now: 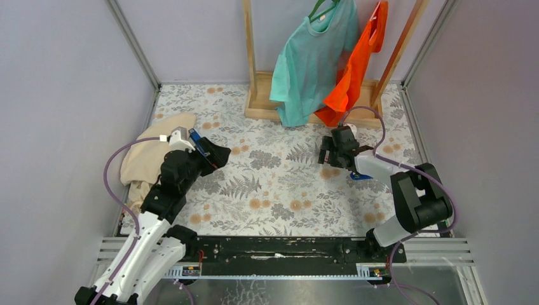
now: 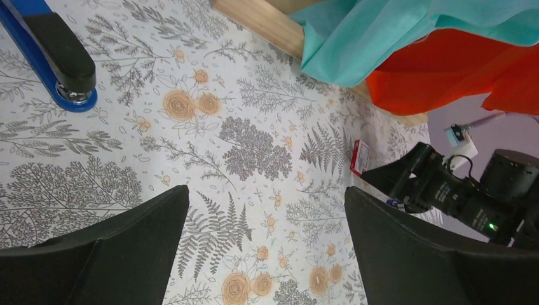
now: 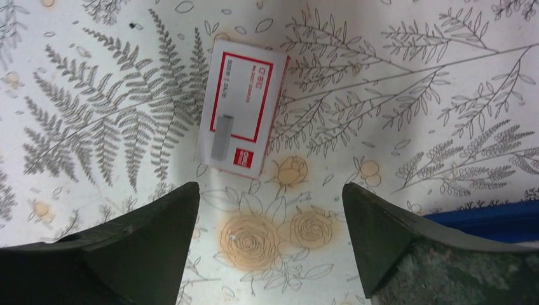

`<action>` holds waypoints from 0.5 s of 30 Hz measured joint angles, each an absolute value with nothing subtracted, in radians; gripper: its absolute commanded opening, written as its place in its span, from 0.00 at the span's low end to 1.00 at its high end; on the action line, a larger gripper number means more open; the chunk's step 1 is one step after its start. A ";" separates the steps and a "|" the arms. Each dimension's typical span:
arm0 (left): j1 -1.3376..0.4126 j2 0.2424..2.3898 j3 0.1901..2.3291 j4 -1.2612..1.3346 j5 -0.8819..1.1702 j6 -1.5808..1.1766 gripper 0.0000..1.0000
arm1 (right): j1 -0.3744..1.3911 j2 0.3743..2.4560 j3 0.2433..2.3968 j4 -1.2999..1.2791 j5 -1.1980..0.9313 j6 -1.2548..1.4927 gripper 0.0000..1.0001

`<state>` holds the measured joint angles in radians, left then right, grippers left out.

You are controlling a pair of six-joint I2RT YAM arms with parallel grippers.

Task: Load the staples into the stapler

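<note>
A blue stapler with a black top [image 2: 60, 54] lies on the floral cloth beside my left gripper [image 2: 267, 194], which is open and empty above the cloth; in the top view the stapler [image 1: 197, 144] sits by the left wrist. A small white box with a red border [image 3: 238, 114] lies just ahead of my open, empty right gripper [image 3: 270, 189]. A small grey block [image 3: 220, 136] shows on the box's face; I cannot tell whether it is printed or loose staples. The box also shows in the left wrist view [image 2: 360, 157]. A second blue stapler [image 3: 486, 219] lies to the right, under the right arm [image 1: 361, 176].
A wooden clothes rack [image 1: 264, 101] stands at the back with a teal shirt [image 1: 311, 60] and an orange shirt [image 1: 356, 76] hanging low. A beige cloth [image 1: 149, 159] lies heaped at the left edge. Grey walls close in both sides.
</note>
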<state>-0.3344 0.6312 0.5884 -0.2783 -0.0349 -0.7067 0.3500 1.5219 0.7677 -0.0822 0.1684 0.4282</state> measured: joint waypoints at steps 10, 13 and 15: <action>-0.334 0.647 0.587 -0.281 -0.001 -0.725 1.00 | 0.384 1.679 0.896 -0.096 0.253 0.428 0.83; -0.334 0.653 0.587 -0.281 0.001 -0.725 1.00 | 0.393 1.715 0.918 -0.097 0.264 0.428 0.82; -0.334 0.656 0.584 -0.281 0.002 -0.725 1.00 | 0.398 1.728 0.930 -0.099 0.274 0.428 0.79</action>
<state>-0.3344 0.6556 0.5842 -0.2813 0.0017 -0.7254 0.3981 1.7275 0.9298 -0.0990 0.2745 0.4278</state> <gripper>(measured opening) 0.997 0.821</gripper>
